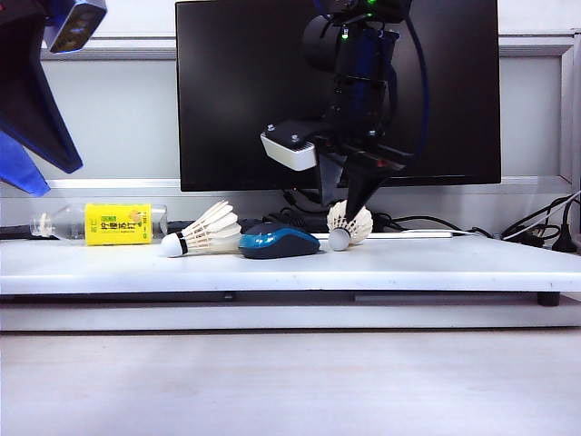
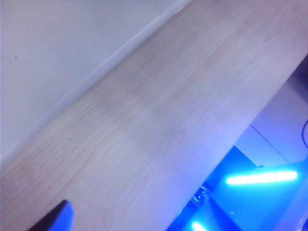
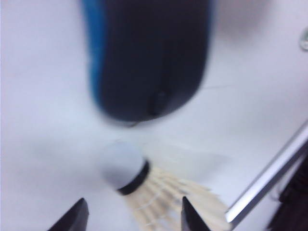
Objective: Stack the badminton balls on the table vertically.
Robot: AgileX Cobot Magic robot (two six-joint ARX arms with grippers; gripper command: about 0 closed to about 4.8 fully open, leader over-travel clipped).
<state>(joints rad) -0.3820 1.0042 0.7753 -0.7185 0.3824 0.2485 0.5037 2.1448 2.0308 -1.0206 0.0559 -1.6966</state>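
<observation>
Right shuttlecock [image 1: 349,225] lies on the counter [image 1: 436,263] beside the mouse [image 1: 280,242]; left shuttlecock [image 1: 201,233] on the mouse's far side. Right pincer [image 3: 132,216] straddles its feathers, jaws apart: close gently near the cork, not crushing the feathers. Left pincer [image 2: 50,222] is parked away; jaws open.
</observation>
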